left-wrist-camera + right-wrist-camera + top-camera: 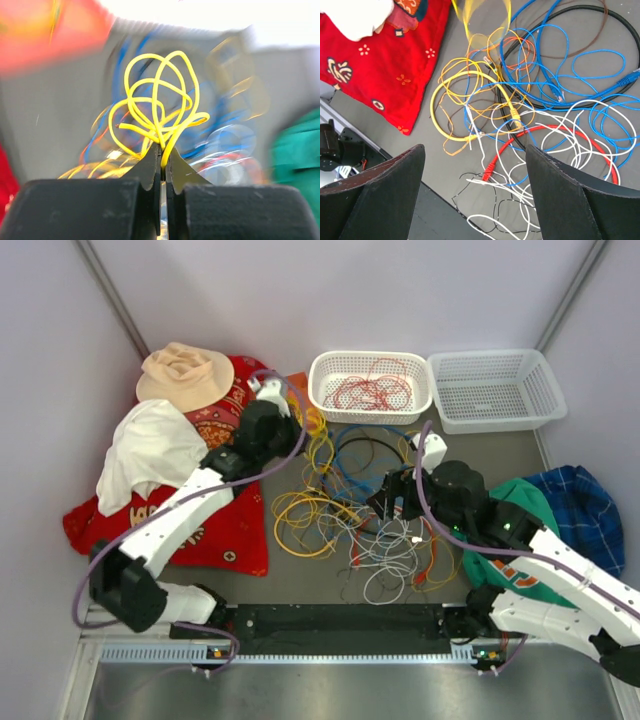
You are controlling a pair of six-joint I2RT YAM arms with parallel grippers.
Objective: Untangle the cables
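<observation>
Grey table [300, 585], walls on three sides. Big red patterned cloth [225, 530] on the left half, with a white cloth [150, 450] bunched on top of it and a beige hat [185, 375] at its far end. Green garment [525, 495] on the right, under the right arm, and a blue plaid cloth [585, 505] just beyond it by the right wall.

Two white mesh baskets sit side by side at the far edge. The left basket [370, 356] has a tangle of red cables [370, 390] inside. The right basket [490, 355] is touching or almost touching it.

Main pile of cables [350, 510] is mid-table, between the red cloth and the green garment, in front of the left basket. Yellow, orange, blue, white, red and black loops cross over each other, flat on the surface. Blue cables [580, 65] and a black cable [620, 20] are at the far side, white cables [520, 200] at the near side, and a red cable [492, 167] with a plug end lies among the white.

Right gripper [474, 155] hangs above the near part of the pile, jaws wide apart, nothing between them.

Left gripper [162, 150] is at the far left edge of the pile, near the left basket. Its jaws are pressed together on a yellow cable [157, 107], pinched at the fingertips, with knotted loops sticking out past them. The background in that wrist view is blurred.
</observation>
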